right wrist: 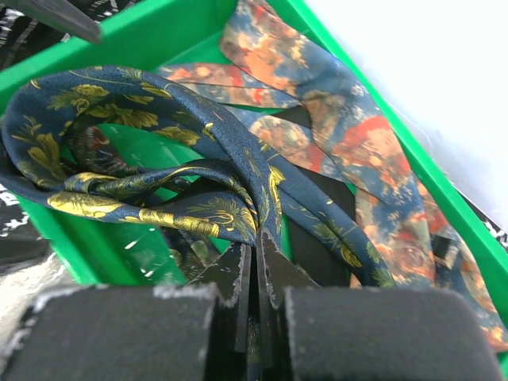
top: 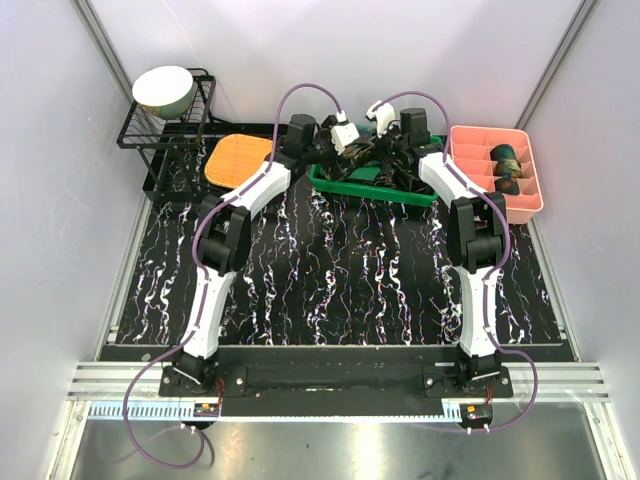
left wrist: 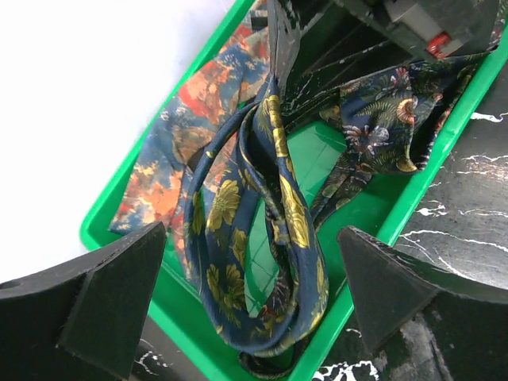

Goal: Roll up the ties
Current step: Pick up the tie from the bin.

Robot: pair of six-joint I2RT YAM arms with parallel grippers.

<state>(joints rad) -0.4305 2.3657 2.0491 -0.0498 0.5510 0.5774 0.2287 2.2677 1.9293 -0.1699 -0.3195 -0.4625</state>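
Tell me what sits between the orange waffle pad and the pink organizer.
The green tray holding loose ties, with the left gripper and right gripper over it; the top view shows this.

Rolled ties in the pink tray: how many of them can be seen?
2. A teal coil lies in a right-side compartment of the pink tray; a darker coil lies in a compartment nearer the arms. The other compartments look empty, but the view is small.

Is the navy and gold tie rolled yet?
Unrolled: the navy tie hangs in loose loops in the green tray, pinched by the right gripper.
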